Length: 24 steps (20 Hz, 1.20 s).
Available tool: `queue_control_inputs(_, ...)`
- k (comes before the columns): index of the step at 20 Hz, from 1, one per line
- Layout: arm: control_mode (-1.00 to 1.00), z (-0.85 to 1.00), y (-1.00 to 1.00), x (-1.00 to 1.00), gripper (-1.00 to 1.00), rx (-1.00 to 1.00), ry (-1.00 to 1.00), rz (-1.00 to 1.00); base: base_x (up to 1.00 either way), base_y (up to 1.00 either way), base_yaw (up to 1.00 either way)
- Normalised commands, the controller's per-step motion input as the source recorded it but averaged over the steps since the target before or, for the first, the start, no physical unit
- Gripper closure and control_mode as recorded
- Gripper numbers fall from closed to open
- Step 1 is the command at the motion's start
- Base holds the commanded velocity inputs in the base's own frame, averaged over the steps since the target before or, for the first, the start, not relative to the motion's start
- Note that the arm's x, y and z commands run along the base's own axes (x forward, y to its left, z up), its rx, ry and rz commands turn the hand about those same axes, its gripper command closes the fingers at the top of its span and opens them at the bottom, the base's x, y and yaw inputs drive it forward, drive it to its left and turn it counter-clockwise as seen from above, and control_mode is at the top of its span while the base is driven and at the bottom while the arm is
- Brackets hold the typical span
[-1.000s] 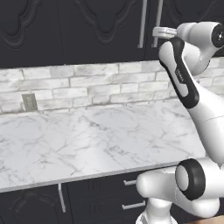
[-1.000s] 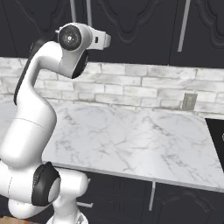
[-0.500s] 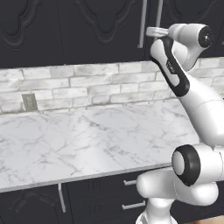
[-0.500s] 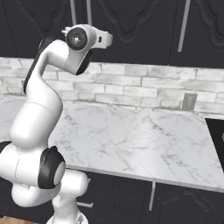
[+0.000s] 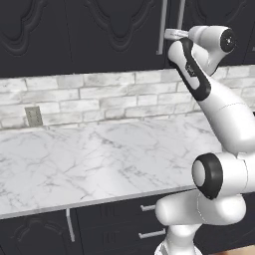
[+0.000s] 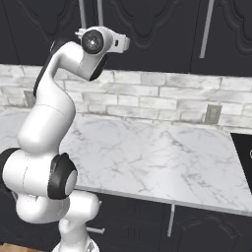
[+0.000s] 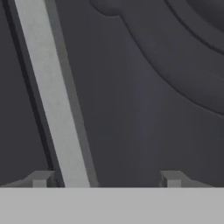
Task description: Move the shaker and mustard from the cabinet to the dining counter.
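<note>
From the left base view, my arm reaches up to the cabinet (image 5: pixel 114 35), whose black doors are shut; my hand sits right at the lower end of a silver handle (image 5: pixel 162 27). Below runs a marble worktop (image 5: pixel 89 164) with a pale brick wall (image 5: pixel 99 99) behind it and an outlet (image 5: pixel 34 115) set in the brick.

From the right base view, my hand is pressed up near the cabinet door beside a handle (image 6: pixel 82 15), with the worktop bare beneath it.

In the hand view, my gripper (image 7: pixel 105 179) faces the dark curved-panel door up close. Its two finger tips stand wide apart, one on each side of the silver bar, gripping nothing. The door hides whatever is inside the cabinet.
</note>
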Motion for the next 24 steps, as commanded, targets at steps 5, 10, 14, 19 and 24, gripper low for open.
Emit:
queue_control_inputs(5,-1.00,0.00,0.00,0.38,-1.00,0.00,0.00,0.00,0.00,0.00,0.00)
queue_control_inputs(10,-1.00,0.00,0.00,0.02,1.00,0.00,0.00,0.00,0.00,0.00,0.00)
queue_control_inputs(14,-1.00,0.00,0.00,0.00,1.00,0.00,0.00,0.00,0.00,0.00,0.00)
queue_control_inputs(19,-1.00,0.00,0.00,-0.06,1.00,0.00,0.00,0.00,0.00,0.00,0.00)
queue_control_inputs(24,-1.00,0.00,-0.03,-0.73,1.00,0.00,0.00,0.00,0.00,0.00,0.00)
